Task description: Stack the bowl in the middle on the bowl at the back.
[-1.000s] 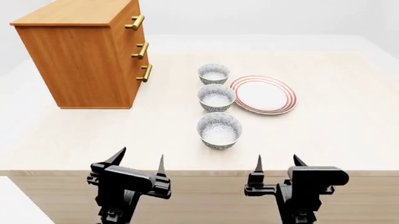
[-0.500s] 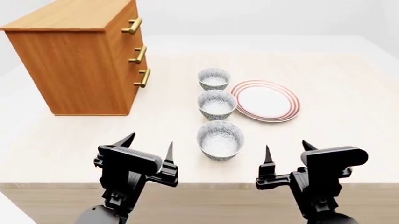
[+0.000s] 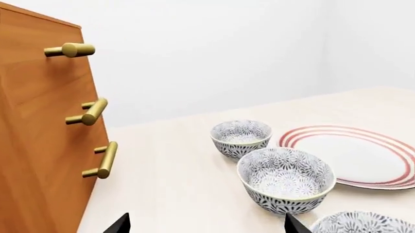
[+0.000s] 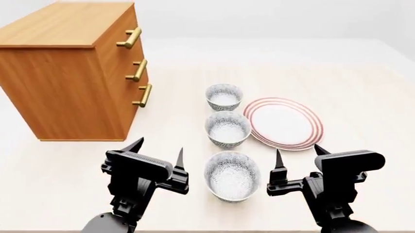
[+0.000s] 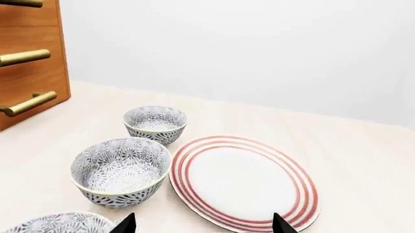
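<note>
The left jaws (image 4: 155, 155) are spread wide and grasp nothing, hanging over the counter (image 4: 363, 92) at about 9 o'clock of the nearest bowl (image 4: 232, 182). The right jaws (image 4: 298, 158) are likewise released and bare, at about 3 o'clock of that same bowl, so it sits between the two.

Three patterned bowls stand in a line running away from the robot, each apart from the next. The bowl in the middle (image 4: 228, 129) stands upright on the counter at 12 o'clock of the nearest one. The bowl at the back (image 4: 224, 96) stands further along at 12 o'clock again, also upright and holding nothing.

A flat plate with red rings (image 4: 283, 123) lies at 3 o'clock of the middle bowl, just beside it. A wooden chest of drawers (image 4: 65, 73) with brass handles (image 4: 137, 71) stands at 9 o'clock of the bowls, well apart.
</note>
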